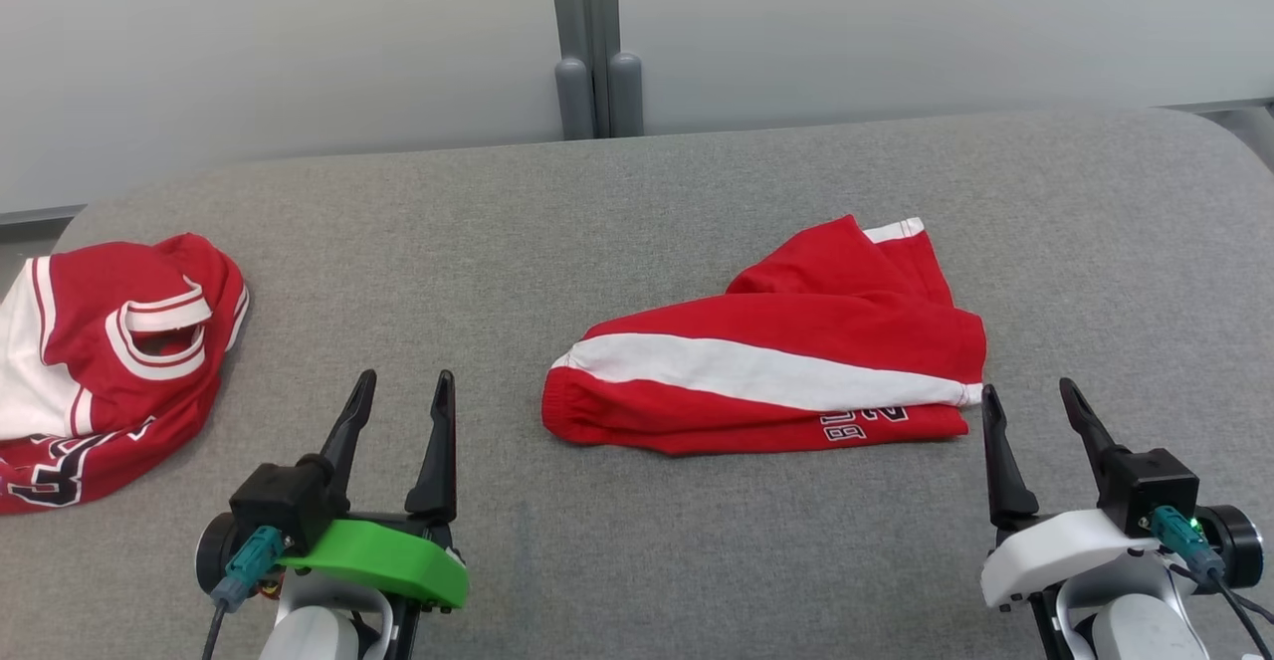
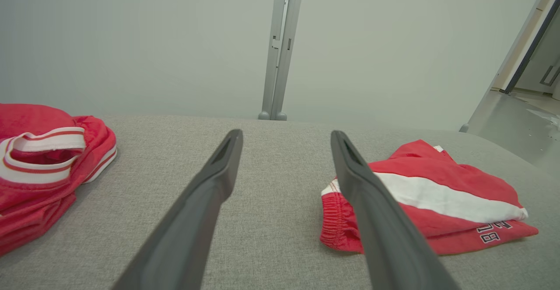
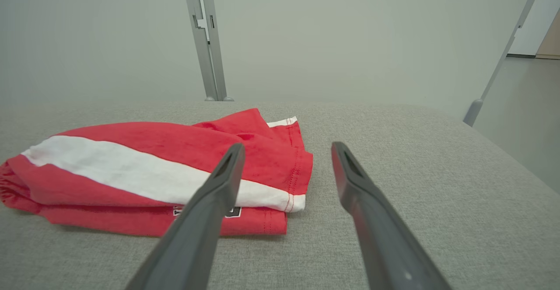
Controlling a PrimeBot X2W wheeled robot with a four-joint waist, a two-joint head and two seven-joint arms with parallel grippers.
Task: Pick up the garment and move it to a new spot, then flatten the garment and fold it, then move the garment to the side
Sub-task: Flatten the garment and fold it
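Observation:
Red shorts (image 1: 766,361) with a white side stripe lie folded on the grey padded table (image 1: 637,202), right of centre. A crumpled red and white jersey (image 1: 100,341) lies at the table's left edge. My left gripper (image 1: 406,378) is open over bare table between the two garments, holding nothing. My right gripper (image 1: 1027,388) is open just right of the shorts' near right corner, also holding nothing. The left wrist view has the jersey (image 2: 39,167) left and the shorts (image 2: 437,193) right of the open fingers (image 2: 205,202). In the right wrist view, the shorts (image 3: 131,167) lie partly behind the left finger (image 3: 210,207).
A pale wall with a grey vertical post (image 1: 594,43) stands behind the table's far edge. The table's rounded right corner (image 1: 1224,142) drops off to the floor. Bare grey cloth stretches between the garments and along the far side.

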